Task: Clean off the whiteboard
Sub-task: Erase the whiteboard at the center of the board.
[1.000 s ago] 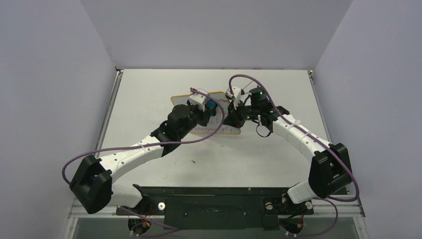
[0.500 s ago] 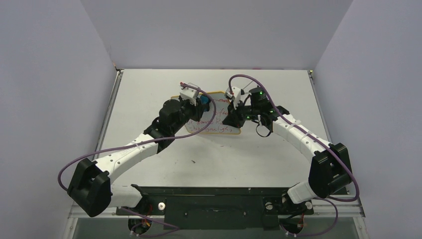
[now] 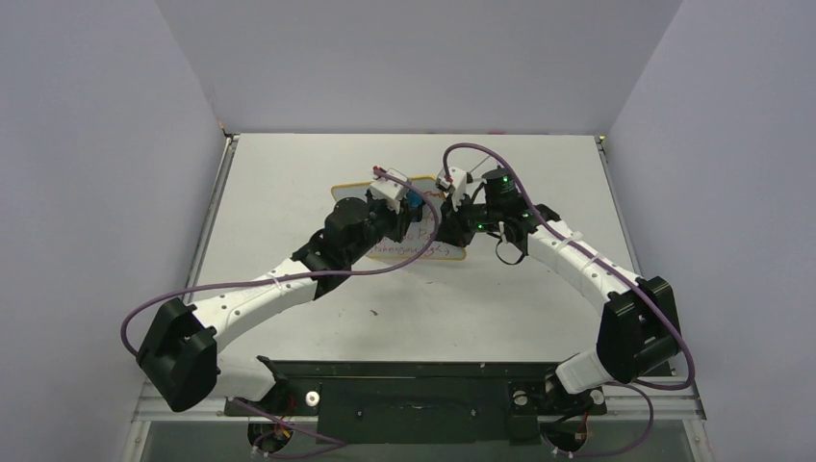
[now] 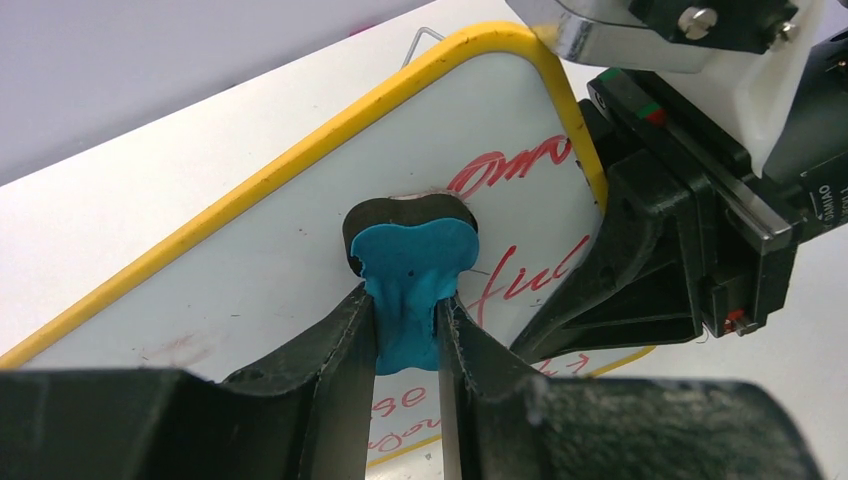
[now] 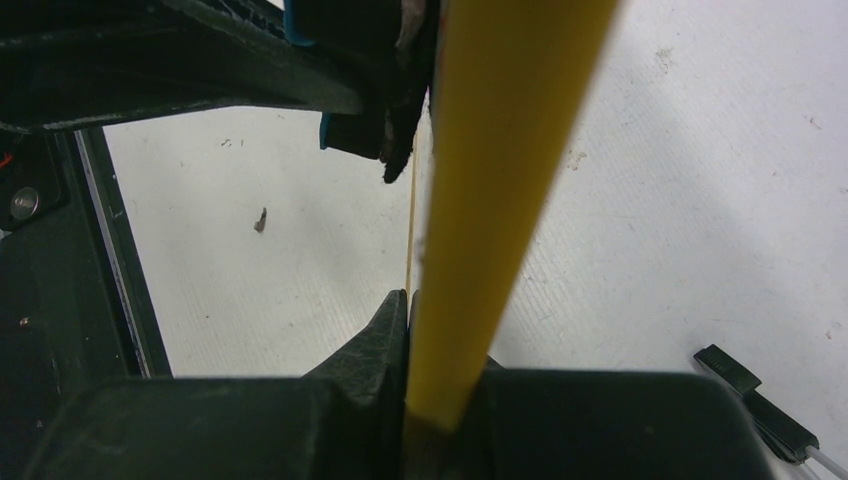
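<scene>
**Desk:** Where do the arms stand?

**Photographer:** The left arm (image 3: pixel 255 294) reaches in from the whiteboard's (image 3: pixel 426 250) left and the right arm (image 3: pixel 577 262) from its right, both elbows bent.

**Desk:** And the pincers?

**Photographer:** The left pincer (image 4: pixel 405 305) pinches the eraser (image 4: pixel 412 262) against the whiteboard's face. The right pincer (image 5: pixel 437 330) is clamped on its yellow edge.

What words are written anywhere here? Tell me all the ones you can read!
Red handwriting on the whiteboard: scribbly; one bit looks like "ful", the rest cannot be read.
Tiny white print on the right gripper, at the edge of the left wrist view: cut off and too small to read.
Blue eraser: no words on it.
</scene>
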Controlling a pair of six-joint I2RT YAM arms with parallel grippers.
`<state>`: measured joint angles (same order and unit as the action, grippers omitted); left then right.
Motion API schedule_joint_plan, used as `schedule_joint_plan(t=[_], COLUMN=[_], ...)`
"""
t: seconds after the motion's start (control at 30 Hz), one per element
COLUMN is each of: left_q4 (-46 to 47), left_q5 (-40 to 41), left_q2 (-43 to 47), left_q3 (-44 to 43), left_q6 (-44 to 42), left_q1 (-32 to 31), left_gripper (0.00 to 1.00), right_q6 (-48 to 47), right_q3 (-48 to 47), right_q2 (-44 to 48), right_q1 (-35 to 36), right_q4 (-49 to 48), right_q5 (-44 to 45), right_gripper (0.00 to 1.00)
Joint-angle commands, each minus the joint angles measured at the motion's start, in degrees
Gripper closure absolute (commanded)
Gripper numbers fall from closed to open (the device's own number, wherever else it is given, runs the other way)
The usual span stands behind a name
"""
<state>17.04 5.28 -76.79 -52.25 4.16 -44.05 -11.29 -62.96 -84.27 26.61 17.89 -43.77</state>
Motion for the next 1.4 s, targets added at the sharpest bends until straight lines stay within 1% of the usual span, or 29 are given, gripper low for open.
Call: schedule_joint_plan(t=[0.0, 0.13, 0.2, 0.33, 0.47, 0.6, 0.67, 0.77, 0.87, 1.07, 1.23, 1.37], left_q4=[2.04, -0.63, -1.0, -0.23, 1.72, 2.31, 1.29, -0.32, -0.94, -2.25, -2.19, 0.85], left_q5=[1.12, 5.01, 5.5, 4.68, 1.71, 1.12, 3.22, 8.47, 11.47, 14.24, 11.87, 4.94], left_q2=[0.16, 0.02, -0.32, -1.74, -2.78, -2.51, -2.26, -1.91, -1.06, 0.19, 0.45, 0.28], left_q3=[-3.36, -4.5, -5.18, -6.42, -7.2, -7.8, -8.3, -8.69, -7.77, -5.66, -5.89, -5.55], left_q6=[0.09, 1.53, 2.36, 2.27, 1.27, 0.25, -0.52, -0.71, 0.92, 2.64, 2.93, 2.27], left_q1=[2.16, 3.96, 3.98, 0.35, -3.68, -5.47, -5.37, -4.19, -1.33, 2.63, 3.17, 0.96], left_gripper=[1.0, 1.0, 1.0, 1.0, 1.0, 1.0, 1.0, 1.0, 1.0, 1.0, 1.0, 1.0], right_q6=[-4.57, -4.57, -4.54, -4.53, -4.58, -4.62, -4.62, -4.62, -4.58, -4.6, -4.54, -4.53], right_q3=[-1.14, -1.19, -1.13, -1.11, -1.11, -1.2, -1.2, -1.21, -1.2, -1.21, -1.34, -1.34], right_q2=[-0.65, -0.55, -0.71, -0.88, -0.94, -1.03, -1.07, -0.98, -0.91, -0.94, -0.97, -1.22], right_q1=[2.87, 2.82, 2.9, 2.93, 2.92, 2.94, 2.93, 2.95, 2.93, 2.96, 3.02, 3.01], right_q4=[4.59, 4.61, 4.68, 4.64, 4.69, 4.73, 4.81, 4.79, 4.84, 4.82, 4.83, 4.82], right_q5=[-4.9, -4.81, -4.81, -4.77, -4.77, -4.74, -4.75, -4.7, -4.72, -4.74, -4.75, -4.75], right_gripper=[1.0, 1.0, 1.0, 1.0, 1.0, 1.0, 1.0, 1.0, 1.0, 1.0, 1.0, 1.0])
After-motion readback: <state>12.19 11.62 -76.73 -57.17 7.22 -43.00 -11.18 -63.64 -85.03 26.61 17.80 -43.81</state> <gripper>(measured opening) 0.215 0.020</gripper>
